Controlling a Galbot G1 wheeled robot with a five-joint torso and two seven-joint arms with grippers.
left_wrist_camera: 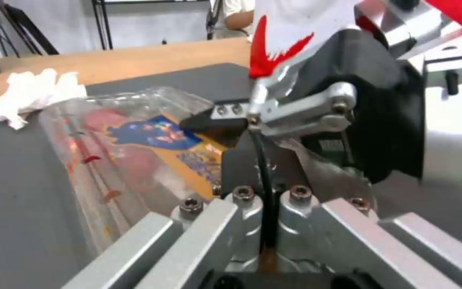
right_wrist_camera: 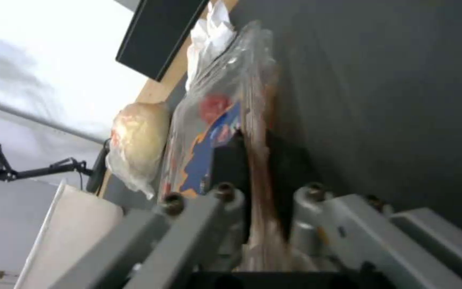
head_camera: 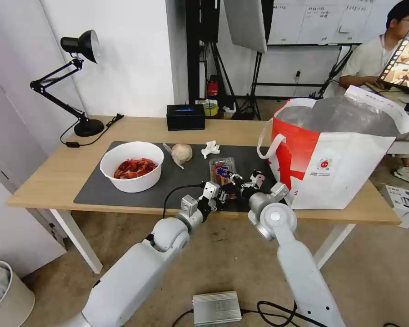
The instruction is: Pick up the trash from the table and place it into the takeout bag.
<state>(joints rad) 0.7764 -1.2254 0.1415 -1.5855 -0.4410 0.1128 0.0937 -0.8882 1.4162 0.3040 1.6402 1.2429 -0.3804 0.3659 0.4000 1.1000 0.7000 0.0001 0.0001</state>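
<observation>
The trash sits spread along the dark grey mat on the light-wood table. Farthest left on the tabletop, off the mat, stands a black desk lamp. On the mat's left part rests the white round bowl, upright, with red crayfish shells inside. Just right of it, near the mat's far edge, lies the beige lump in clear wrap, and behind that, off the mat, the small black box. Next comes the crumpled white tissue, also near the far edge of the mat.

The clear plastic clamshell with red fruits and a blue-and-orange label lies on the mat toward its near edge, between the two arms. The left gripper is at the clamshell's near end; in its wrist view its dark fingers stand close together with only a thin slit between them, and whether they pinch the clamshell's edge cannot be told. The right gripper reaches in from the right, low over the mat, and in its wrist view the clamshell's edge runs down between its fingers, which close narrowly on it.

Farthest right, the takeout bag stands upright on the table's right end, mouth open and silver lining showing, one white strap hanging at its left side, just beside the right gripper.
</observation>
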